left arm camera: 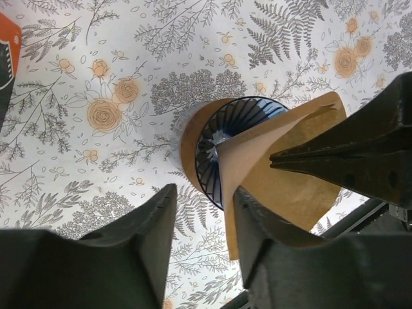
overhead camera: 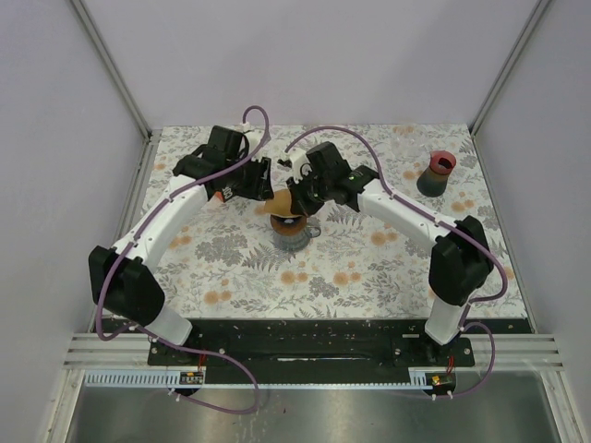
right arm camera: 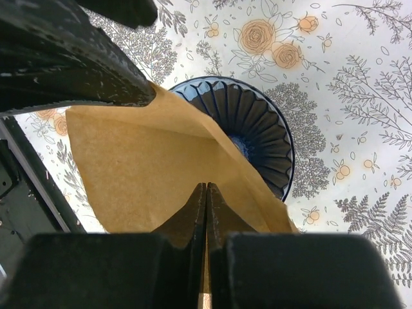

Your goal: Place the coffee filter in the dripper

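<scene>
**Filter held over the dripper, tip pointing in**

The right gripper [right arm camera: 206, 193] is clamped on the top edge of the paper filter [right arm camera: 161, 167], which hangs just above the dripper [right arm camera: 257, 129] and leans to one side of it. The left gripper [left arm camera: 205, 199] stands with jaws apart just beside the paper, holding nothing. The filter looks light, thin and floppy and likely creases easily, so it is best pinched gently at the rim, leaving the cone free to settle.

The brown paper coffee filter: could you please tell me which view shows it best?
Right wrist: the brown paper coffee filter appears large and close, pinched in the right gripper. Left wrist shows it partly hidden; the top view, only a tan sliver.
</scene>
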Action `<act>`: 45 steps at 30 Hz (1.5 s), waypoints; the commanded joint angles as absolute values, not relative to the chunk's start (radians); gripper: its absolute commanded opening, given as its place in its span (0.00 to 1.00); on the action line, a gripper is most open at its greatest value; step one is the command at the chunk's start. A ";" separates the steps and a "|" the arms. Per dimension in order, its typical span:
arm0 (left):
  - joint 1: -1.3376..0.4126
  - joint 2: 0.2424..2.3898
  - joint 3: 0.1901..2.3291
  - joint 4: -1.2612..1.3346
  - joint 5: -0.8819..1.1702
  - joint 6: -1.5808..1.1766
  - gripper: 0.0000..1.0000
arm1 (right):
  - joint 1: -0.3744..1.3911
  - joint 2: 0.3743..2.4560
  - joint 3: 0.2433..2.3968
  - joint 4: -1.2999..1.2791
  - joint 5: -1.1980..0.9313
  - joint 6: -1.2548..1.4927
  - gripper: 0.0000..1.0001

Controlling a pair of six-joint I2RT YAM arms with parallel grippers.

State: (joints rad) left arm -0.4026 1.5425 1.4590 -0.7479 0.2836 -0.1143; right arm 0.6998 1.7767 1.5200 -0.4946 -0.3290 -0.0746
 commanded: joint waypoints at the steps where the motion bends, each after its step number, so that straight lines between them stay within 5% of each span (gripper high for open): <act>1: -0.367 1.502 1.505 -0.727 0.356 -0.110 0.49 | 0.718 1.795 1.589 -0.518 -0.299 -0.098 0.00; 12: -0.154 1.442 1.542 -0.767 0.433 -0.150 0.73 | 0.773 1.913 1.762 -0.689 -0.183 -0.146 0.00; 22: -0.132 1.410 1.456 -0.762 0.430 -0.193 0.73 | 0.828 2.074 1.948 -0.880 -0.094 -0.166 0.00; 45: -0.179 1.382 1.221 -0.623 0.617 -0.357 0.64 | 0.830 2.207 1.994 -0.923 -0.025 -0.094 0.00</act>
